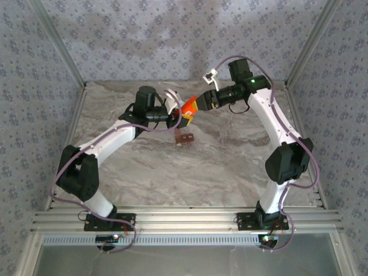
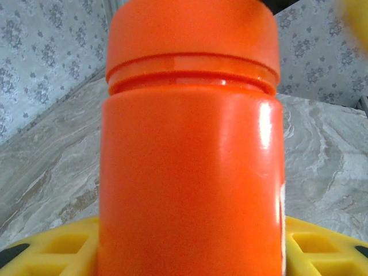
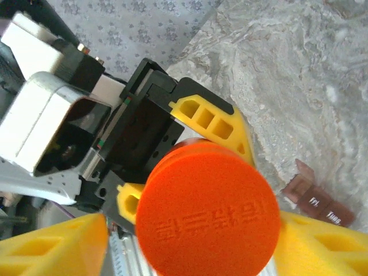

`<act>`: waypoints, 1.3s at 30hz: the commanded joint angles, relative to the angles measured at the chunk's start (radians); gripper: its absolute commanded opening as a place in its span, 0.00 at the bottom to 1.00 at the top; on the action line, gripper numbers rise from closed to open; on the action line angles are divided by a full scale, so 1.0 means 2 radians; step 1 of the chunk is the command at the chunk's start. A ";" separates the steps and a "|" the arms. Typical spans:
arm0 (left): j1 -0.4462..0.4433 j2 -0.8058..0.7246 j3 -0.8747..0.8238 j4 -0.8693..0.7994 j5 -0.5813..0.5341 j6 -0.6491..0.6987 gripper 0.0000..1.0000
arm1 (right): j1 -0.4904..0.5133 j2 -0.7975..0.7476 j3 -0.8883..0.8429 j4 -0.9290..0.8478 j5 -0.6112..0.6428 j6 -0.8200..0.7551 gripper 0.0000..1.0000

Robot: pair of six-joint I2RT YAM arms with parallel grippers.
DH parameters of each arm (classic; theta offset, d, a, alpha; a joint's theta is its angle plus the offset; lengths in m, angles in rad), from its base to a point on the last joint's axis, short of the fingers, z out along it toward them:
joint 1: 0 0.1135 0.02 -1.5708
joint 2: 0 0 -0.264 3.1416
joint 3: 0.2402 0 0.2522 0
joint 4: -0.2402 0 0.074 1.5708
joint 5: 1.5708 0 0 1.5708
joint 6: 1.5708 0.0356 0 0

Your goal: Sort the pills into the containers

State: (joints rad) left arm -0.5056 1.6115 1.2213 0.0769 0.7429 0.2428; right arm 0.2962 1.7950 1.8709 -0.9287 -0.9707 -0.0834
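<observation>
1. Marble-patterned table top spreads beneath both my arms, with grey floral wallpaper on the walls behind and to either side.
2. My left pincer is clamped on the bright orange cylindrical plastic bottle, held above the table at upper centre of the top view. Its yellow fingers flank the body low in the left wrist frame.
3. My right pincer stands wide around the bottle's round orange screw cap. A gap shows between the cap and my lower-left finger, so I judge it is not gripping.
4. The bottle looks like stiff, glossy plastic, light but slippery, so its smooth body wants a firm squeeze. The cap is best taken squarely across its rim.
5. The small dark reddish-brown strip of joined square containers lies flat on the table just below the bottle, at centre of the top view.
6. That strip looks thin, rigid and very light. I expect it to skid if nudged, so I would take it by its long sides or steady it.
7. Its lids are dull brown with small white day labels. The bottle is orange, with a label on its side, a groove under the cap and raised lettering on the cap face. The pills, I presume, are inside it.
</observation>
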 commanded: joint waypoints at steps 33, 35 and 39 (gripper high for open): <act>0.002 0.006 0.034 -0.031 -0.001 0.015 0.00 | 0.046 -0.045 -0.059 0.117 0.175 0.410 0.66; 0.003 0.008 0.036 -0.032 -0.001 0.016 0.00 | 0.045 -0.048 -0.063 0.119 0.173 0.411 0.64; 0.002 0.009 0.037 -0.032 0.000 0.015 0.00 | 0.043 -0.056 -0.070 0.127 0.165 0.408 0.50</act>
State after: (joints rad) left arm -0.5037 1.6260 1.2503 -0.0032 0.7250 0.2539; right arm 0.3866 1.7149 1.7439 -0.6720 -0.6197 0.7383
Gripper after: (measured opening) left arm 0.537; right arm 0.519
